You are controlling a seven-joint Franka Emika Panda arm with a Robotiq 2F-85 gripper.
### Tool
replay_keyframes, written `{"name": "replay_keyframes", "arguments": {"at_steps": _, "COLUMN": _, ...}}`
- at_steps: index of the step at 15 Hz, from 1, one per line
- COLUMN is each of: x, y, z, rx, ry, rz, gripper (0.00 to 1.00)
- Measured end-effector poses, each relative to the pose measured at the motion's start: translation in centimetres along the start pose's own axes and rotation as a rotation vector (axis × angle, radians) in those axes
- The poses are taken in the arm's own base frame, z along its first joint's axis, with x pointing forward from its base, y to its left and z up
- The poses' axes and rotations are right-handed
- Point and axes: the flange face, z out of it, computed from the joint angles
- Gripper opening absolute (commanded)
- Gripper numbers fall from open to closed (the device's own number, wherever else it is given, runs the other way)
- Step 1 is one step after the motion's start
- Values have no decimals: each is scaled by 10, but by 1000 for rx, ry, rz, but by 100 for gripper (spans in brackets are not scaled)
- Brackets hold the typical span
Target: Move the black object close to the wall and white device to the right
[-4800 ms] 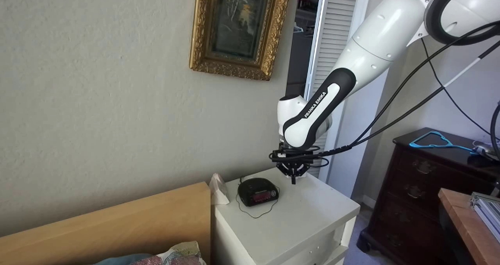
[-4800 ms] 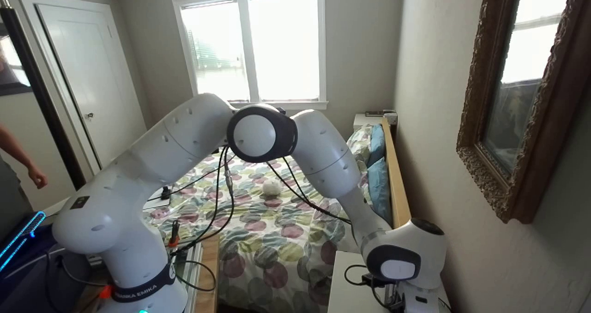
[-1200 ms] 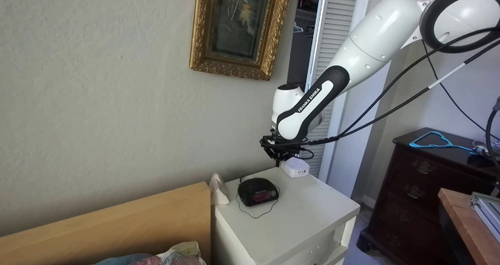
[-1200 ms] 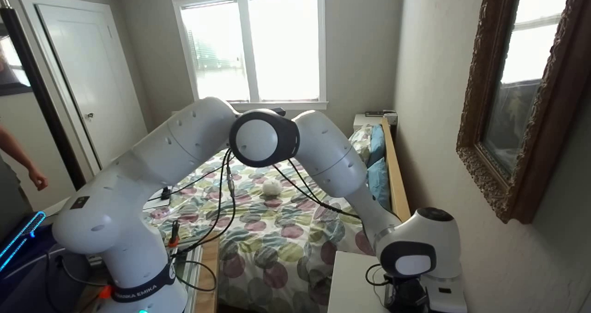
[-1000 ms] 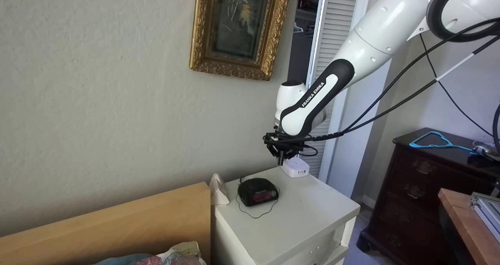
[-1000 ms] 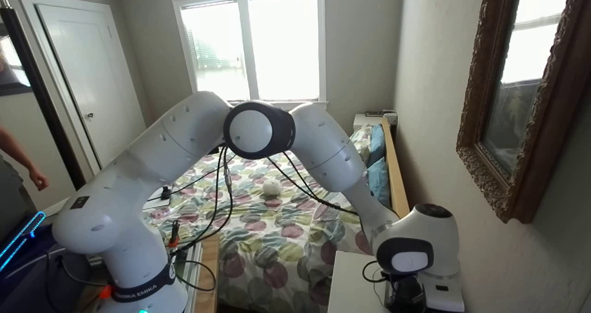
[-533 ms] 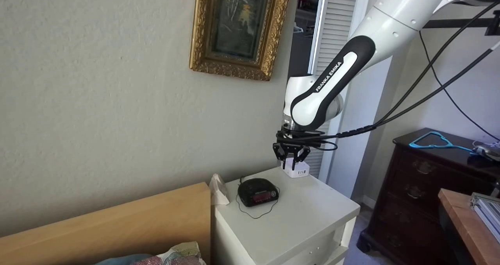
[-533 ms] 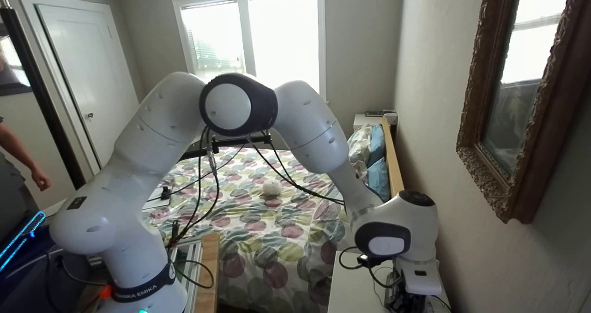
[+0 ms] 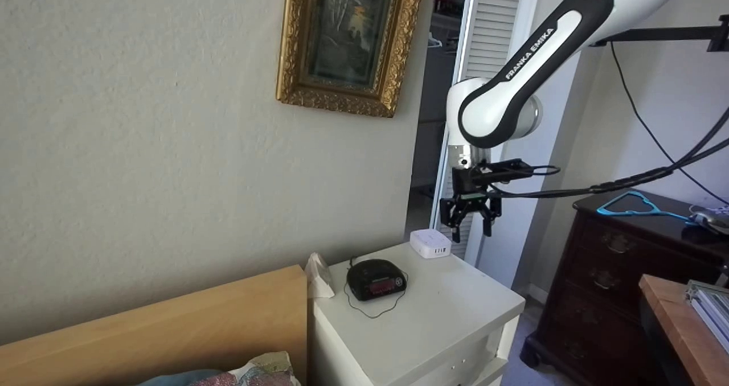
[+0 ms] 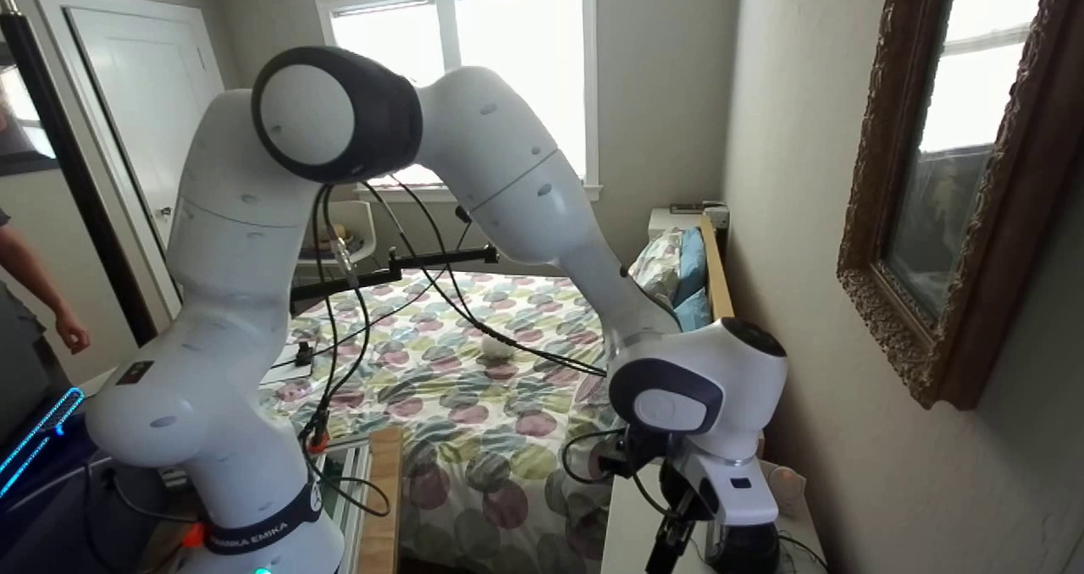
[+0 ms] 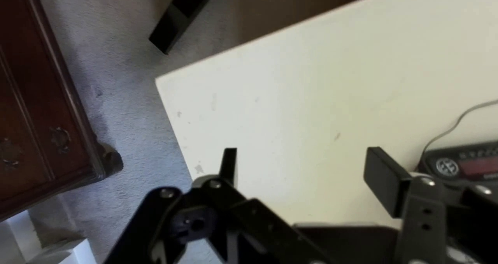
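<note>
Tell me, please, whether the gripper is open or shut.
Open: in the wrist view, the gripper has its two fingers wide apart, with the white nightstand showing between them.

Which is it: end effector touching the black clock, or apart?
Apart: in an exterior view, the end effector hangs clear of the black clock, white nightstand top visible between them.
</note>
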Motion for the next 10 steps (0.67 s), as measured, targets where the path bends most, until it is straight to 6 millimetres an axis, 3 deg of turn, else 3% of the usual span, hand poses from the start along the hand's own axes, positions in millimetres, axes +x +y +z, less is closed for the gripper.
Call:
{"name": "replay_keyframes", "arguments": {"at_steps": 6, "x": -56, "y": 29, "z": -48, "rx": -50, "ry": -178, "rz": -73, "gripper": 100}}
{"name": "replay_keyframes", "arguments": {"at_steps": 10, "x": -85, "y": 41, "z": -57, "rx": -48, "ry": -207, "rz": -73, "gripper": 100}}
